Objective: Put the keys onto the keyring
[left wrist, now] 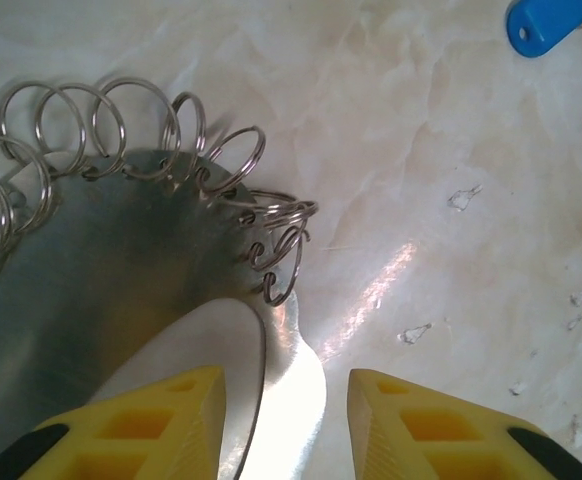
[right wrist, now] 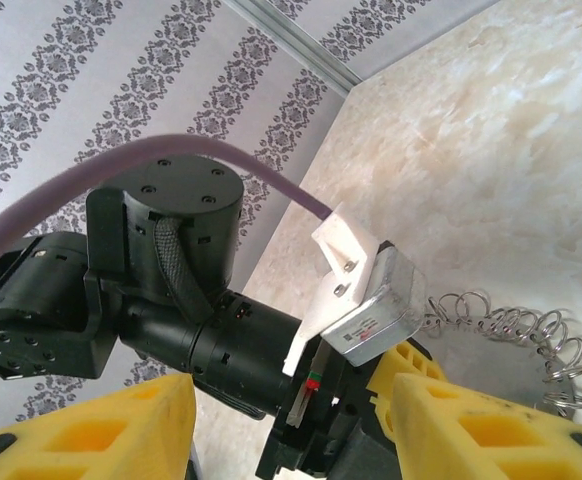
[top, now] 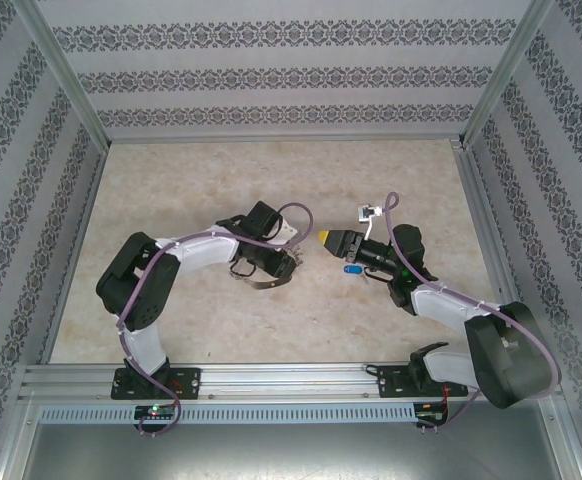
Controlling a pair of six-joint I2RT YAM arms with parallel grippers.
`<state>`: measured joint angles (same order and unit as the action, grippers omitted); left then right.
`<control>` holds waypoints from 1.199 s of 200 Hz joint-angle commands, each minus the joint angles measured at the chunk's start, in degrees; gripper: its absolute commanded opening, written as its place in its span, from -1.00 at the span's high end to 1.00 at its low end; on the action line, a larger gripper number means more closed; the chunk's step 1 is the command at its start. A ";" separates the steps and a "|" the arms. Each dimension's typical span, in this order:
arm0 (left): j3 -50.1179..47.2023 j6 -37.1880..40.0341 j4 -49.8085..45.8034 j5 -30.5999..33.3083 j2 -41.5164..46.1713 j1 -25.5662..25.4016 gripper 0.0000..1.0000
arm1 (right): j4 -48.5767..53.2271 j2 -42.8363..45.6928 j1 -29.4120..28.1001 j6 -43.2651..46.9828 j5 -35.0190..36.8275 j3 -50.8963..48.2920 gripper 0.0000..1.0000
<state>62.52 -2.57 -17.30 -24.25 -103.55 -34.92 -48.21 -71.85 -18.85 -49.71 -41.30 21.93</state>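
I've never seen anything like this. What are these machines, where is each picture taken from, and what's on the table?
The left arm and the right arm are robot arms bolted to a pale marbled table. One picture looks down from above; the other two come from wrist cameras, so yellow fingers show at the bottom. The left gripper is open, straddling the edge of a silvery metal loop fringed with small wire rings. The right gripper is open and empty, facing the left arm. A tiny blue-headed key lies loose on the table.

Top camera looks down from behind; close wrist cameras share the keyring (left wrist: pixel 101 250).
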 commanded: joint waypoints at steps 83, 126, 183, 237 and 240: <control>-7.65 0.75 22.18 0.04 0.50 -0.50 0.11 | -1.89 -0.74 0.45 1.31 0.45 0.09 -0.11; -7.34 0.47 23.55 -1.00 -1.46 -0.16 0.13 | -1.88 -0.92 0.47 1.22 0.45 0.13 -0.11; -8.68 -0.07 24.81 -2.17 -2.50 -0.06 0.14 | -1.73 -0.74 0.50 1.21 0.45 0.28 -0.11; -9.35 -0.33 26.09 -1.94 -3.40 0.11 0.18 | -1.97 -1.03 0.59 1.12 0.33 0.41 -0.11; -9.27 -0.26 26.10 -2.02 -3.47 0.11 0.19 | -1.98 -1.01 0.55 1.13 0.38 0.39 -0.11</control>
<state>53.58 -2.46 6.17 -25.30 -105.65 -34.87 -48.21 -72.60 -18.83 -49.54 -41.30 21.93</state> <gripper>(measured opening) 0.414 0.555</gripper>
